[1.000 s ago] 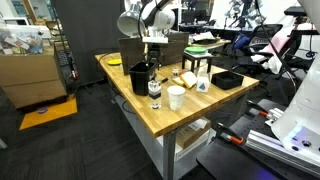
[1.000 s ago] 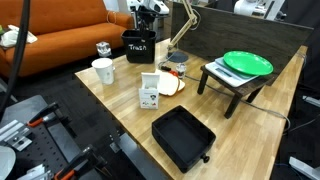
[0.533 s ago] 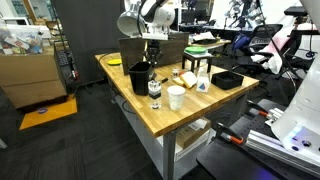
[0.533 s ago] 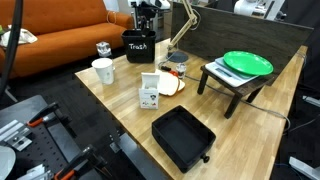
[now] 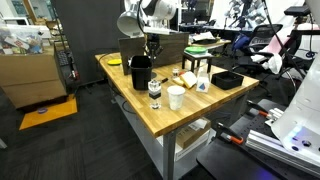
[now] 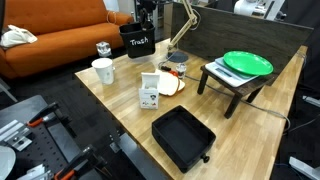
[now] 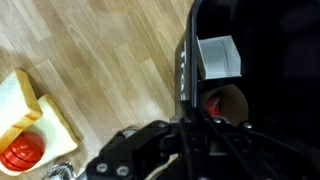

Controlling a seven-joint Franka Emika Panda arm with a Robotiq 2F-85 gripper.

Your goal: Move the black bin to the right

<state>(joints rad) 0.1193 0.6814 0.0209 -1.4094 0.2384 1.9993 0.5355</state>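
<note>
Clamping one wall of the black bin (image 6: 138, 41), the end effector (image 7: 187, 132) appeared drawn narrow over the rim. Its fingers were a dark blur in the wrist view, so the exact seating could not be told.

Item: black bin. It sat at the far end of the tabletop (image 5: 186, 113), near the corner and under the arm. In an exterior view it stood tilted, its white-lettered face towards the camera. Whether the base was clear of the wood could not be told.

Contents, seen in the wrist view: a white card (image 7: 220, 57) and a brownish round object (image 7: 226, 101).

Handling, as a judgement: thin stiff plastic, light and smooth-sided. It was likely to swing or slip when held by a single wall. The best hold was deep over the rim at mid-wall, keeping the carry low.

Surroundings:
- toy bread slices (image 7: 27, 108) lying just beside the bin
- a white cup (image 6: 103, 70) standing apart from it
- a flat black tray (image 6: 183, 137) at the near edge
- a green plate (image 6: 247, 63) on a small stand
</note>
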